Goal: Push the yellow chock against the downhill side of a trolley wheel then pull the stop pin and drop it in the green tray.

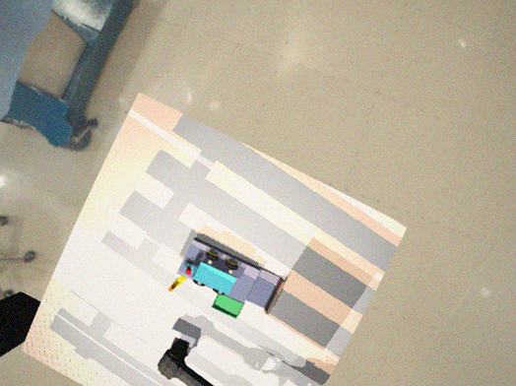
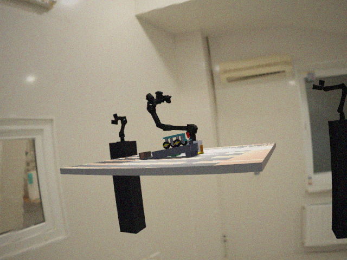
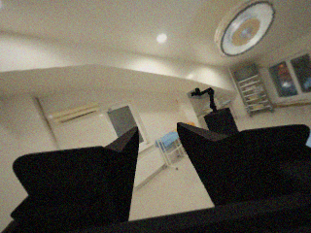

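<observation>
The turquoise trolley (image 1: 215,277) (image 2: 175,137) stands on the grey ramp (image 1: 264,288) (image 2: 168,152), its black and yellow wheels showing on one side. The red stop pin head (image 1: 188,269) (image 2: 188,135) is at its uphill end. The yellow chock (image 1: 178,282) (image 2: 201,149) with orange handle is on the table beside the ramp's uphill end, off the ramp; its black base is not clear. The green tray (image 1: 228,305) sits beside the ramp. My gripper (image 2: 168,98) (image 3: 157,128) is partly open and empty, raised high above the table and away from the trolley. The top view does not show its fingers clearly.
A brown end block (image 2: 145,155) closes the ramp's low end. My arm's base (image 1: 172,352) (image 2: 192,129) stands on the table (image 2: 156,171) near the tray's side of the ramp. Black pedestals (image 2: 128,201) (image 2: 339,179) carrying other arms stand beyond the table.
</observation>
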`<state>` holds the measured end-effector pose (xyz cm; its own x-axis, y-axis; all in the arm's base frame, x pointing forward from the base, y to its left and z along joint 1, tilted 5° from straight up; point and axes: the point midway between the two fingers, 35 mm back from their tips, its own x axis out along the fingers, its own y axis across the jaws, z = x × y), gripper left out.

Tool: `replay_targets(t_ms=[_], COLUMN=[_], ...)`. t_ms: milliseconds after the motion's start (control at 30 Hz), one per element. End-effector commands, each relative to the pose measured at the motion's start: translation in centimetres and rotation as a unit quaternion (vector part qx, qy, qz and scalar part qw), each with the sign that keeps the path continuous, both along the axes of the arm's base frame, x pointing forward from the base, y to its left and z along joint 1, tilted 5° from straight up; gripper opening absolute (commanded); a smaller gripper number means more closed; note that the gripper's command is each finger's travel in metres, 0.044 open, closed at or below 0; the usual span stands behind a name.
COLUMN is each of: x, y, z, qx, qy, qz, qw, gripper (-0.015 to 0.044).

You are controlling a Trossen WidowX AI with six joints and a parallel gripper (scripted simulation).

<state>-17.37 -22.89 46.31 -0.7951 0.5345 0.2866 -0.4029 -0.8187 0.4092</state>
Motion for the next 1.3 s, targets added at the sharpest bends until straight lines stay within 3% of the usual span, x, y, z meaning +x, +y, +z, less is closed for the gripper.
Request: replay_targets(t_ms=[0,200,367,667,967,1267], x=[0.8,3.1,4.8,12.0,21.6,30.4], y=[6.8,16.1,20.6,33.1,42.3,45.9], z=[2.7,4.7,4.9,2.5,-5.0,-16.4], qx=[-0.032,-0.067,-0.081,-0.183,-0.312,-0.459], qy=[0.006,-0.006,-0.020,-0.053,-0.121,-0.215], qz=[-0.068,-0.170,-0.223,-0.360,-0.463,-0.491], qw=[0.997,0.983,0.971,0.913,0.821,0.709], gripper=[0.0190,0.0190,0.0190,0.0190,0.0190,0.0190])
